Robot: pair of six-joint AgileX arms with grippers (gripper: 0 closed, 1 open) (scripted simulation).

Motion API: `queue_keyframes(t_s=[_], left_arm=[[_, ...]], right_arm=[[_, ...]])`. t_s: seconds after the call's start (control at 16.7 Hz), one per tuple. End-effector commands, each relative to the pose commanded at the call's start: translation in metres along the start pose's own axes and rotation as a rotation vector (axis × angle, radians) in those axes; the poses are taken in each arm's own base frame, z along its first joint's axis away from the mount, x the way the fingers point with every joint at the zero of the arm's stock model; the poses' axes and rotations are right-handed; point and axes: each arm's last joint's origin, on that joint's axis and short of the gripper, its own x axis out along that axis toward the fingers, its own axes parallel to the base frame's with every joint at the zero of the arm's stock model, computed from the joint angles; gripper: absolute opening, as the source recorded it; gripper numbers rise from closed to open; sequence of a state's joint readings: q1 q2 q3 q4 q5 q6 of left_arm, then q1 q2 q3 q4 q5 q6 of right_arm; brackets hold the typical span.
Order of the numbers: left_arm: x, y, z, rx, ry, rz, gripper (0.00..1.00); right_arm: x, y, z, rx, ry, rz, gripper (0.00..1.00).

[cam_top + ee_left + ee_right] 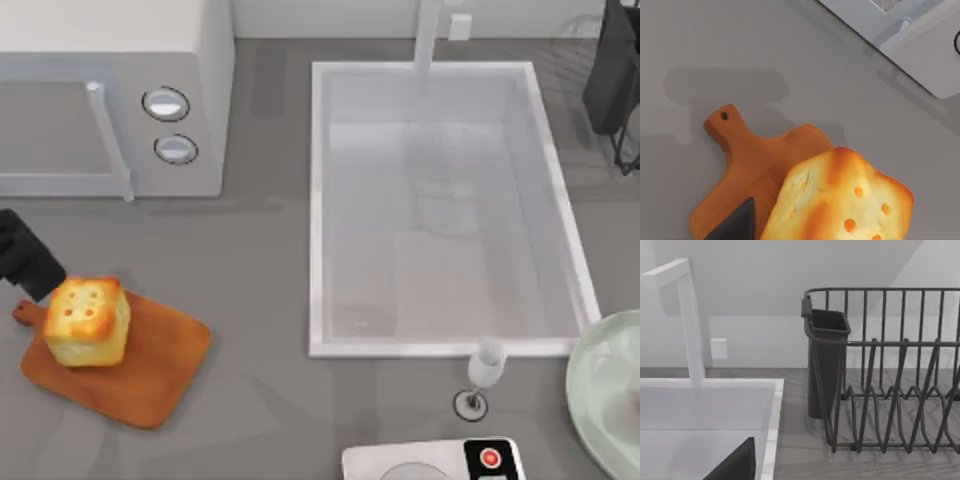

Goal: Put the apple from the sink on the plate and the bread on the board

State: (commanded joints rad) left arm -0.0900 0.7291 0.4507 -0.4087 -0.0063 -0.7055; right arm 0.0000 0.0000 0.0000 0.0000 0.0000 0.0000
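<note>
The bread (88,320) stands upright on the board (150,375) at the table's left; the left wrist view shows the bread (840,200) and the board (745,160) with its handle. My left gripper (48,282) hovers just back-left of the bread, open; its dark fingertip (737,222) sits beside the loaf without touching it. The sink (318,200) holds nothing that I can see. The plate (590,400) lies cut off by the right edge. The apple is out of view. My right gripper is out of the top view, open and holding nothing.
A microwave (110,100) stands at the back left. The faucet (428,35) rises behind the sink. A dark dish rack with a utensil cup (827,365) stands right of the sink. A wine glass (485,368) and a white device with a red button (430,462) stand in front.
</note>
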Motion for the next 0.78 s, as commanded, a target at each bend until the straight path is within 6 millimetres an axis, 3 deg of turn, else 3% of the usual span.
queue_keyframes(t_s=[0.18, 0.42, 0.6, 0.78], left_arm=[[-0.015, 0.022, -0.021, 0.275, -0.233, -0.117, 1.0], [-0.016, 0.042, -0.039, 0.534, -0.52, -0.166, 1.0], [-0.013, 0.048, -0.044, 0.627, -0.655, -0.166, 1.0], [-0.013, 0.05, -0.045, 0.644, -0.684, -0.165, 1.0]], right_arm=[[0.0, 0.0, 0.0, 0.0, 0.0, 0.0, 1.0], [0.0, 0.0, 0.0, 0.0, 0.0, 0.0, 1.0], [0.0, 0.0, 0.0, 0.0, 0.0, 0.0, 1.0], [0.0, 0.0, 0.0, 0.0, 0.0, 0.0, 1.0]])
